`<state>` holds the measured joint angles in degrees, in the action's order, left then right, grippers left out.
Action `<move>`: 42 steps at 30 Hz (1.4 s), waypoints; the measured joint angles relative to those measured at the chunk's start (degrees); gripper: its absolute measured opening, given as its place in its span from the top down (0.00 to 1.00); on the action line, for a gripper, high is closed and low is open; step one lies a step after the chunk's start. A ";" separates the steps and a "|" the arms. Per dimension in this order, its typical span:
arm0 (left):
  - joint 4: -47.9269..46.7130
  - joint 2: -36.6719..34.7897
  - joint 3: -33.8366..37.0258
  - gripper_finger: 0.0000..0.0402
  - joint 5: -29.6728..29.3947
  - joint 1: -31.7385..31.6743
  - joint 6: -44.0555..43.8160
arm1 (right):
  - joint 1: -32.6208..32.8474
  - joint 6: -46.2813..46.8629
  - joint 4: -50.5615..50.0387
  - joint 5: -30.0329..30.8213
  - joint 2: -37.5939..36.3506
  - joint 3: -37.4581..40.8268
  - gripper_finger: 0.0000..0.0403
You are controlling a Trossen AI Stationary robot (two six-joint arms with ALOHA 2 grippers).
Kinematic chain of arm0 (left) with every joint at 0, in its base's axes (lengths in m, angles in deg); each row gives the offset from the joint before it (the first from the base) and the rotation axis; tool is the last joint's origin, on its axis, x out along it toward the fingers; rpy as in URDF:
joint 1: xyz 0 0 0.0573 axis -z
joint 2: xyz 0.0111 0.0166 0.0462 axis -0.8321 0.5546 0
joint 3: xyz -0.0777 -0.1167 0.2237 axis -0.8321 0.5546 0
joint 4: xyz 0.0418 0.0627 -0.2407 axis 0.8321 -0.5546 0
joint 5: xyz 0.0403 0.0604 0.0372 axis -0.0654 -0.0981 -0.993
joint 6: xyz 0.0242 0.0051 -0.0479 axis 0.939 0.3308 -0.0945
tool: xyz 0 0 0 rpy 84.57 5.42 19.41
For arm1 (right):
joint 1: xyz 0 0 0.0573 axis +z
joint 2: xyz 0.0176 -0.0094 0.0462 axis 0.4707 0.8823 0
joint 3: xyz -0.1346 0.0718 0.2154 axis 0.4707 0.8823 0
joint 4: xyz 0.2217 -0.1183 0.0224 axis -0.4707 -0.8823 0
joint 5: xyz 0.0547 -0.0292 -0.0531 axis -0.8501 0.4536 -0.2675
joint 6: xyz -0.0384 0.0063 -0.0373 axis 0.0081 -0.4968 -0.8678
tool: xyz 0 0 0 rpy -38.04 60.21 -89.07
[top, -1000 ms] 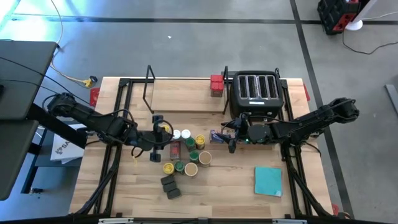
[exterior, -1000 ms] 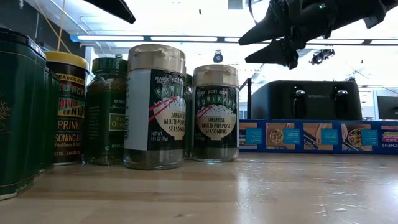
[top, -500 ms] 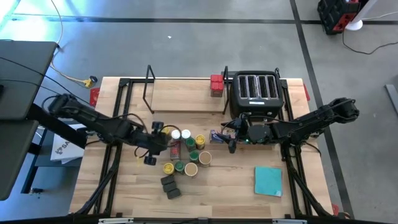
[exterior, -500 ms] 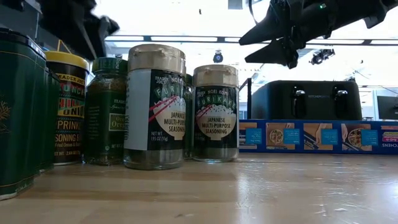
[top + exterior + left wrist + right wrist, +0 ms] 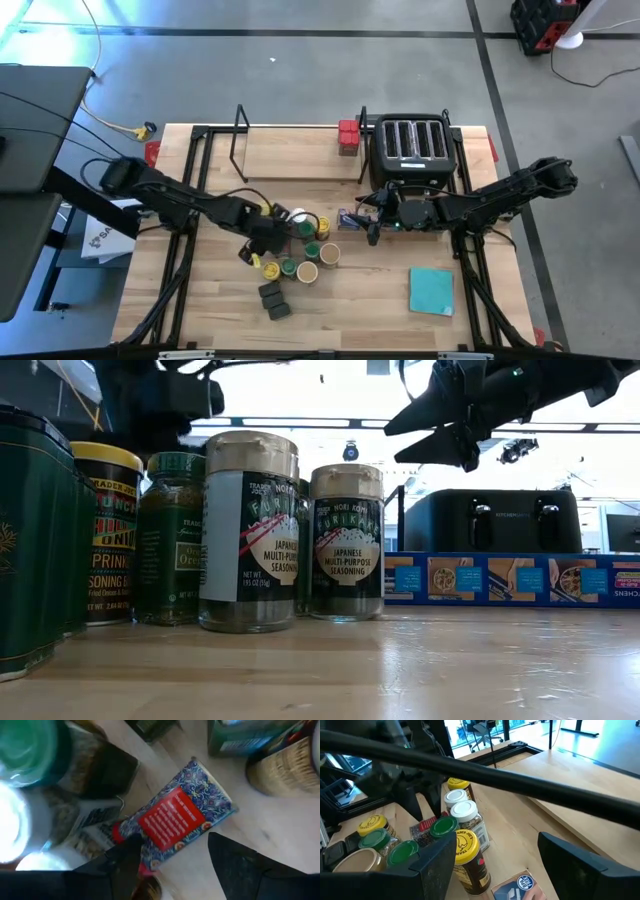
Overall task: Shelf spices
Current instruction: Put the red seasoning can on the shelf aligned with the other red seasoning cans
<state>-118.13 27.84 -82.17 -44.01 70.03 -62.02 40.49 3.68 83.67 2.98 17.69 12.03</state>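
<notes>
Colours: tin (image 5: 175, 820) with red label panel on blue floral pattern; jars (image 5: 445, 827) capped green, white (image 5: 464, 810) and yellow (image 5: 465, 841); black toaster (image 5: 412, 147); teal pad (image 5: 431, 290); pale wooden shelf board (image 5: 295, 152); blue box (image 5: 510, 580).

Low view: the dark green tin (image 5: 25, 540) at far left is cut by the frame edge, and the left arm (image 5: 150, 400) at upper left is a blurred dark mass. Left wrist view: a green lid (image 5: 30, 745) and white lid (image 5: 12, 827) are blurred and cropped at left. High view: the left gripper (image 5: 262, 240) covers the spices beneath it.
</notes>
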 joint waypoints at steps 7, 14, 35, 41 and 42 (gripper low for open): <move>2.20 4.09 -3.55 0.40 -1.19 0.28 7.51 | 0.00 1.33 -0.03 0.00 0.00 0.00 0.32; 3.14 6.58 -3.91 0.40 -1.19 0.26 7.49 | 0.00 2.43 -0.44 0.02 0.00 0.00 0.32; -27.25 1.07 -3.30 0.41 -0.29 8.89 -23.39 | 0.00 0.44 -0.89 0.01 0.00 0.00 0.32; -24.05 -4.78 -3.37 0.41 0.78 8.04 -36.87 | 0.00 -1.07 -0.88 0.04 0.00 0.00 0.32; -24.09 -5.31 -3.37 0.41 1.69 7.63 -37.91 | 0.00 -1.05 -0.88 0.04 0.00 0.00 0.32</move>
<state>-142.22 22.53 -85.54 -42.33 77.67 -99.93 40.49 2.63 82.79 3.02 17.69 12.03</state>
